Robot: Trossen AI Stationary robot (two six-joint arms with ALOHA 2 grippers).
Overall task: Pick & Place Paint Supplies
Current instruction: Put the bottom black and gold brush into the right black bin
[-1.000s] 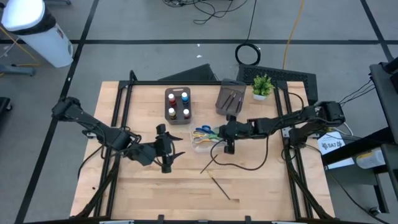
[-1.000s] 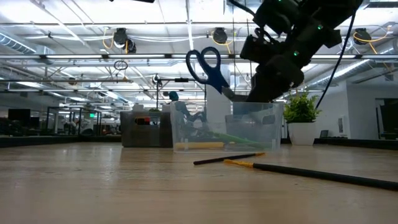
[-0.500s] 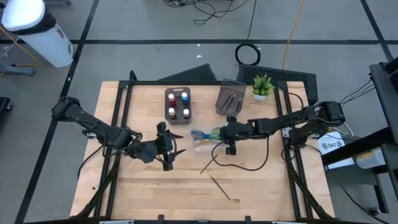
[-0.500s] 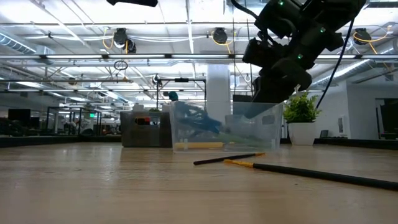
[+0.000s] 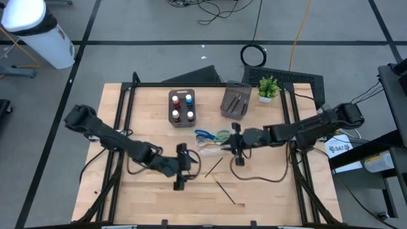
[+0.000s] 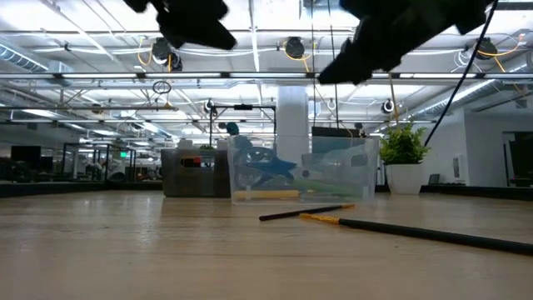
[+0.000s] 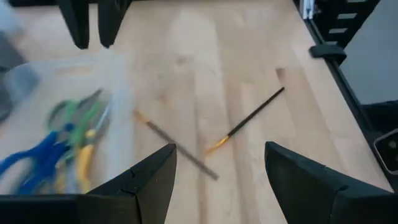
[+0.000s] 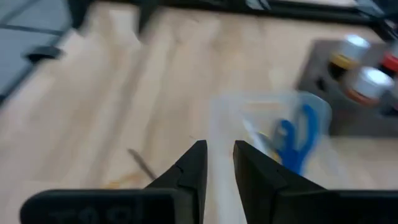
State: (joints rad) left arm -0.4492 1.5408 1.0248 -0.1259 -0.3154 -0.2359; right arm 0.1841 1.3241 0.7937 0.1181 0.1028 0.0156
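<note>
The clear plastic box (image 5: pixel 210 138) stands mid-table with blue scissors (image 5: pixel 203 134), green scissors (image 5: pixel 222 135) and yellow-handled scissors inside; the blue scissors (image 8: pixel 292 140) also show in the right wrist view. Two thin dark brushes (image 5: pixel 213 166) (image 5: pixel 224 191) lie flat on the wood near it. My left gripper (image 7: pixel 221 152) is open wide, hovering above the brushes (image 7: pixel 252 115) (image 7: pixel 177 146). My right gripper (image 8: pixel 219 155) hovers just right of the box, its fingers apart by a narrow gap, holding nothing. Paint bottles stand in a dark tray (image 5: pixel 181 108).
A grey tray (image 5: pixel 235 98) holding dark brushes and a small potted plant (image 5: pixel 268 88) sit toward the far right. A black cable (image 5: pixel 254 175) loops on the table below my right arm. Bare wood lies toward the near edge. Black frame rails run along both table sides.
My right gripper let go of the blue scissors, which dropped from above the box into it, then drew back toward the near edge and rose. My left gripper moved right and toward the near edge, arriving above the brushes.
</note>
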